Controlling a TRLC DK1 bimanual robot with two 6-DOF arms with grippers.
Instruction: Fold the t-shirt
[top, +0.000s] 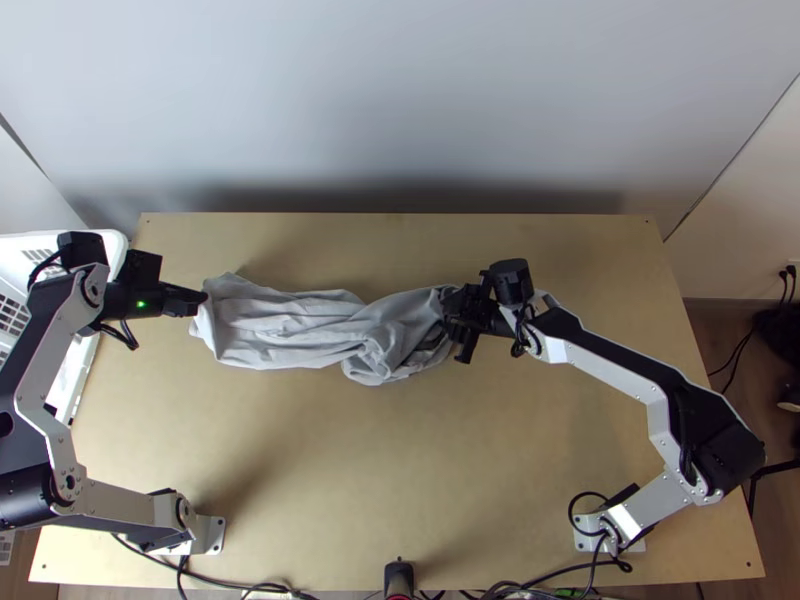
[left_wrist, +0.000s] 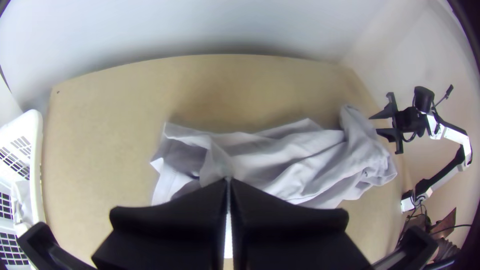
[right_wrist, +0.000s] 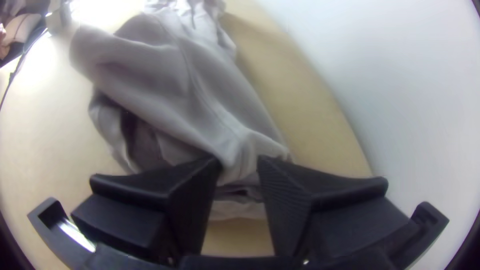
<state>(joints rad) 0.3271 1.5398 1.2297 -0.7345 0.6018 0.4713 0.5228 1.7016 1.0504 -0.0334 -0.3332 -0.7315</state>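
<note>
A light grey t-shirt (top: 285, 325) lies bunched in a long strip across the table's middle. My left gripper (top: 203, 298) is at its left end; in the left wrist view the left gripper (left_wrist: 228, 182) is shut on a pinch of the cloth (left_wrist: 310, 165). At the strip's right end is my right gripper (top: 455, 318). Seen from the right wrist, the right gripper (right_wrist: 240, 162) stands open, with a ridge of the grey cloth (right_wrist: 200, 105) between and beyond its fingers. The shirt's folds are twisted near that end, and its exact layers cannot be told.
A white slatted basket (top: 118, 255) stands at the table's left edge, partly under the left arm, with light cloth inside (left_wrist: 21, 197). A pale wall rises behind the table's far edge. Cables run along the near edge.
</note>
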